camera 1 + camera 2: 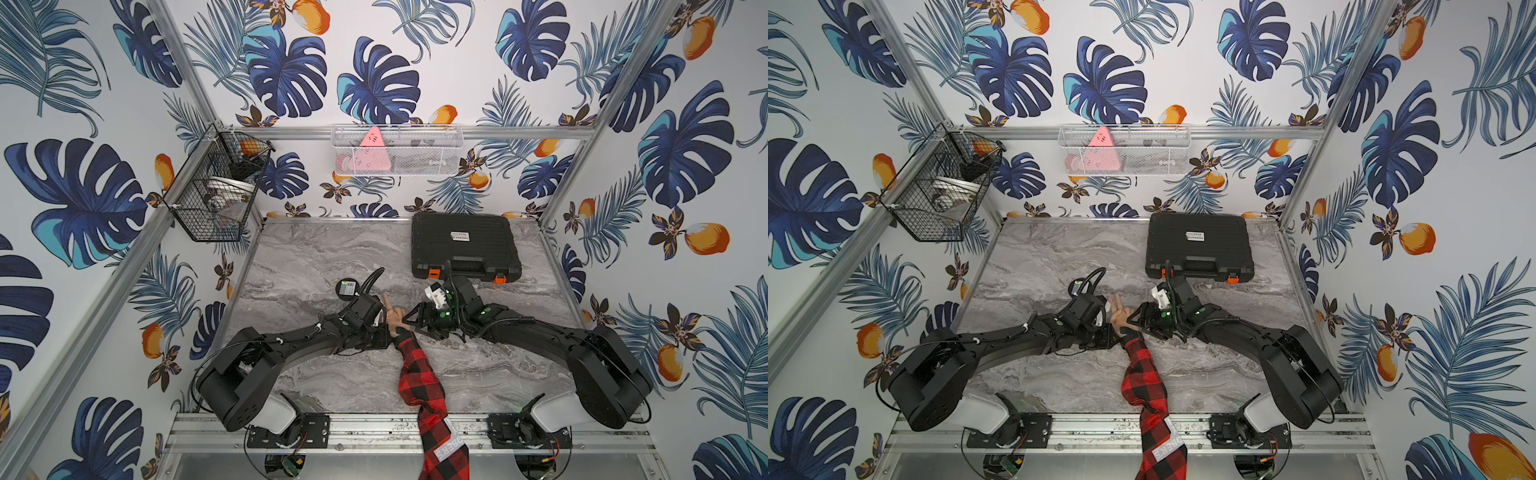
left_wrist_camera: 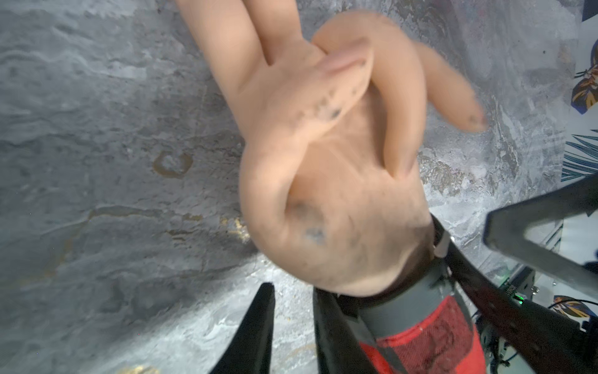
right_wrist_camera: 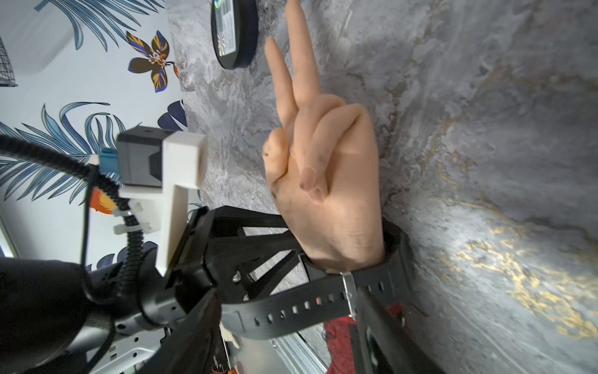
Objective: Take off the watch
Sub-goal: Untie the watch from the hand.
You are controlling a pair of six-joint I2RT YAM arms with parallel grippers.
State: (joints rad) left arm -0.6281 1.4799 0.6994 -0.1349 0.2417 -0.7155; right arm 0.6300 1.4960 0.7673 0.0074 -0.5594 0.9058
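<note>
Watch (image 3: 310, 304) on dummy wrist (image 3: 349, 255); strap (image 3: 385, 281) crosswise, tail twd L arm (image 1: 291, 340).

Matte black arms (image 1: 291, 338) with white base housings (image 1: 276, 409), ribbed black cables (image 1: 498, 321), green indicator lights (image 1: 483, 311).

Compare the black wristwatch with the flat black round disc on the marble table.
The black holed-strap wristwatch wraps the wrist of the skin-toned mannequin hand; the flat black round disc lies loose on the grey marble table near its fingertips. The wristwatch shows a metal buckle; the disc bears a green-white label. Both are black.
</note>
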